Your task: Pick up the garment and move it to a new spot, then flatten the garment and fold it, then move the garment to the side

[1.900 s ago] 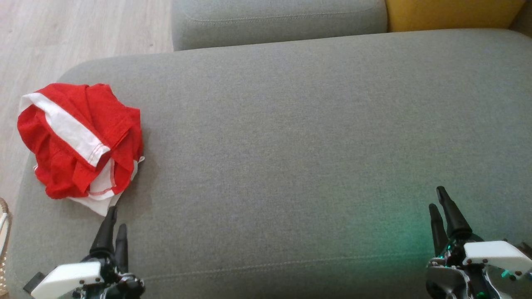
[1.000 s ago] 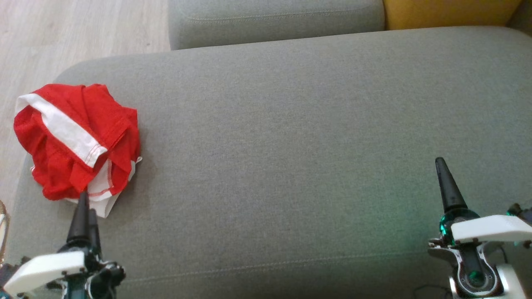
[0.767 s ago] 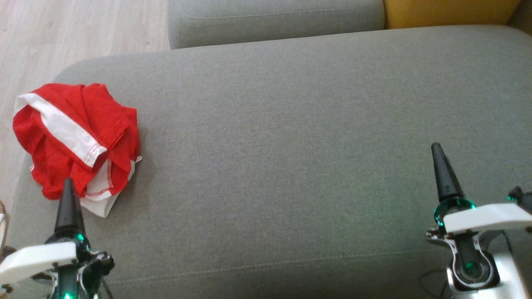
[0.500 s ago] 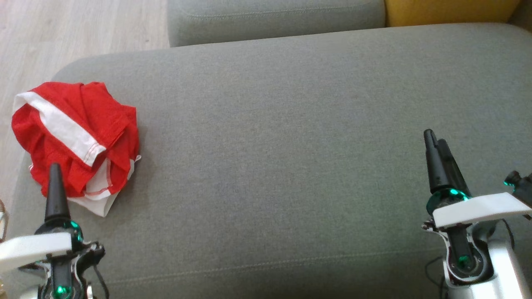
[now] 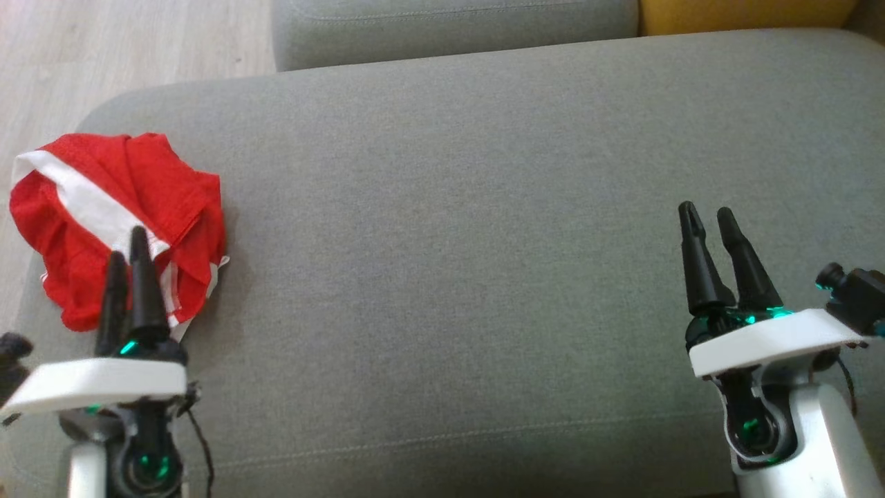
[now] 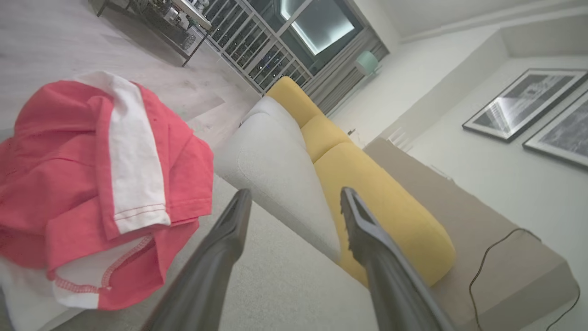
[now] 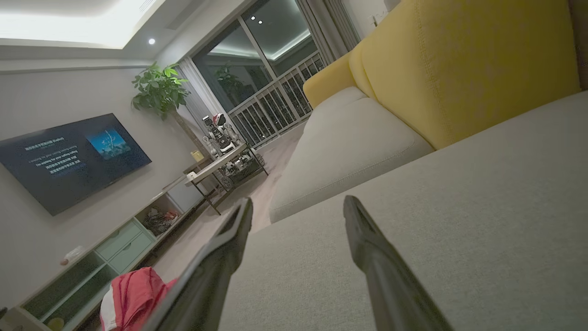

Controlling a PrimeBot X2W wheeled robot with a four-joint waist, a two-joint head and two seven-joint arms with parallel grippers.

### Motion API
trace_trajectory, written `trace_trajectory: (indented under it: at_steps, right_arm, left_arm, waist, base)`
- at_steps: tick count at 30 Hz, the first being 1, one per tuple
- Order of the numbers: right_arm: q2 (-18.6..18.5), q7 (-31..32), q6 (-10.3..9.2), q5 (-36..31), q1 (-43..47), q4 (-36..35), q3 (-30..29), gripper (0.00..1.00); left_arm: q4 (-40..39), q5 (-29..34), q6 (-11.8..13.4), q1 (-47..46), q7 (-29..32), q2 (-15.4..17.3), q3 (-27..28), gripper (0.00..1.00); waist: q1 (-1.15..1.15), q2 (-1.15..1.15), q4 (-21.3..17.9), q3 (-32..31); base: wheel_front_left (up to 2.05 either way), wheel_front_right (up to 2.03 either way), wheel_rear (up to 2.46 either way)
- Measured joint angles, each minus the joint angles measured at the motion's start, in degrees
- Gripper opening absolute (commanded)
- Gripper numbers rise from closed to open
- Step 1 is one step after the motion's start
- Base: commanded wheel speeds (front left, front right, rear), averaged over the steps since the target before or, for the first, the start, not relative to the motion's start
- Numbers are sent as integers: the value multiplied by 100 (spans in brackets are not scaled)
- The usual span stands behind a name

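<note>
The garment (image 5: 76, 200) is a crumpled red heap with white bands, lying at the left end of the grey sofa seat (image 5: 449, 242). In the left wrist view the garment (image 6: 92, 184) lies left of the fingers. My left gripper (image 5: 128, 245) hangs open over the garment, its fingertips (image 5: 139, 235) overlapping the red cloth in the head view, with nothing between its fingers. My right gripper (image 5: 705, 214) is open and empty above the right part of the seat, far from the garment. From the right wrist, the garment (image 7: 133, 299) shows small at lower left.
A second grey cushion (image 5: 449, 28) and a yellow cushion (image 5: 747, 14) lie beyond the seat. Wood floor (image 5: 124, 48) runs past the seat's left end. The right wrist view shows a wall television (image 7: 69, 156), a low cabinet (image 7: 115, 243) and a plant (image 7: 158, 89).
Both arms have risen further into the head view, and both grippers have turned so two separate fingers show. The left fingertips have moved from the garment's near edge to further in over it.
</note>
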Motion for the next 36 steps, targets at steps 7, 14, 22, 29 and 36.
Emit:
trace_trajectory:
  at_steps: [7,14,22,29,36]
  right_arm:
    - [-4,-115,0,-748,1,83,214,100]
    - [-7,-238,0,-1337,0,-7,265,100]
    - [-8,-353,0,-1790,3,-43,310,100]
    - [-9,-444,0,-2103,11,122,215,100]
    - [-14,-561,0,-2462,12,235,188,100]
  left_arm:
    - [-70,1116,447,10,-101,196,-621,100]
    - [54,1912,1354,22,-245,790,-1477,100]
    - [326,2325,2081,43,-346,1198,-2173,100]
    - [438,2689,2566,7,-455,1516,-2824,100]
    - [460,3007,2959,-114,-592,1712,-3266,100]
  waist:
    - [0,0,-31,20]
    - [0,0,-59,9]
    - [0,0,-83,-34]
    - [0,0,-105,-61]
    - [0,0,-135,-56]
  base:
    - [0,0,0]
    - [0,0,0]
    - [0,0,0]
    - [0,0,0]
    - [0,0,0]
